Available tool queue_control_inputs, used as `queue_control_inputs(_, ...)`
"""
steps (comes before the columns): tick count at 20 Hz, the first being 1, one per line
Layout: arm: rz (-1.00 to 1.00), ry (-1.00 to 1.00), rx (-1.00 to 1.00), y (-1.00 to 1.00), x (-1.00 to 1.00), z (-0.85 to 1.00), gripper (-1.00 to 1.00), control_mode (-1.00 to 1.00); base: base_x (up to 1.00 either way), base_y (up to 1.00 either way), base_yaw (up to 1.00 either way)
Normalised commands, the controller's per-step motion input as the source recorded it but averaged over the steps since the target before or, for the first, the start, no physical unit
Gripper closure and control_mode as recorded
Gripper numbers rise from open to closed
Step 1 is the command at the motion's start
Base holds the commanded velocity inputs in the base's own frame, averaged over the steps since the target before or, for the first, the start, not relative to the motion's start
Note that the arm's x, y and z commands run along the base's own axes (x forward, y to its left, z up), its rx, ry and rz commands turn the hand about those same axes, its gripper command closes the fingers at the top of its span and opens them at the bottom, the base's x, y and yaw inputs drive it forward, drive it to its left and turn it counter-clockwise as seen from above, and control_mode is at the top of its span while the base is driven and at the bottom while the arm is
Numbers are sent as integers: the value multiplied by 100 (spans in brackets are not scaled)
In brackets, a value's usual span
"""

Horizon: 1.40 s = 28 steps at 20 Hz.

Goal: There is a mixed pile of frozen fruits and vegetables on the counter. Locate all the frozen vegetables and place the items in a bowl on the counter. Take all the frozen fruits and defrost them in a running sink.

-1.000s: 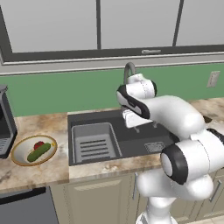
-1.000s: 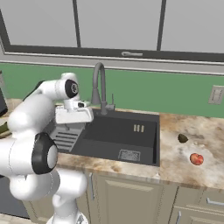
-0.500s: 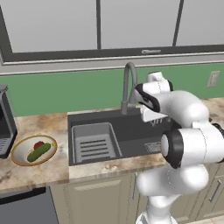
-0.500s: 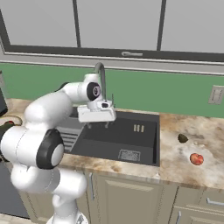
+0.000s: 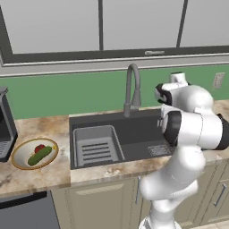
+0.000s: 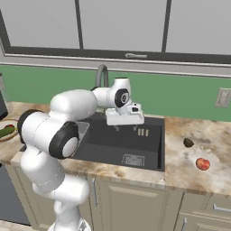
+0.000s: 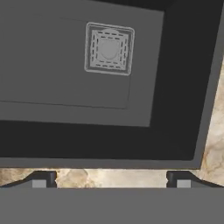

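This is a kitchen, with a dark sink point(image 5: 134, 134) and a tall tap point(image 5: 132, 89) set in a stone bench point(image 6: 198, 153), cupboards point(image 6: 135, 200) under the sink and a green wall behind it.

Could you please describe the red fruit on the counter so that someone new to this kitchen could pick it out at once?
Start at the dark sink and move to the marble counter on its right, below the wall outlet. Two small items lie there, apart from each other. The red fruit is the round one nearer the counter's front edge; its neighbour, a smaller dark green piece, sits further back, closer to the sink.
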Motion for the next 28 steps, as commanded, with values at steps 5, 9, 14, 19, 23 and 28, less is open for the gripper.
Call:
queue_control_inputs(5,10,-5,1,-81,78,-15,-100,-100,0,0,0)
queue_control_inputs(9,8,-11,0,-83,39,-25,-100,-100,0,0,0)
queue_control_inputs(14,7,-15,0,-77,14,-30,-100,-100,0,0,0)
queue_control_inputs(19,6,-8,0,-68,30,-22,-100,-100,0,0,0)
queue_control_inputs(23,4,-1,0,-52,30,-10,-100,-100,0,0,0)
queue_control_inputs(28,1,2,2,-58,18,-1,-100,-100,0,0,0)
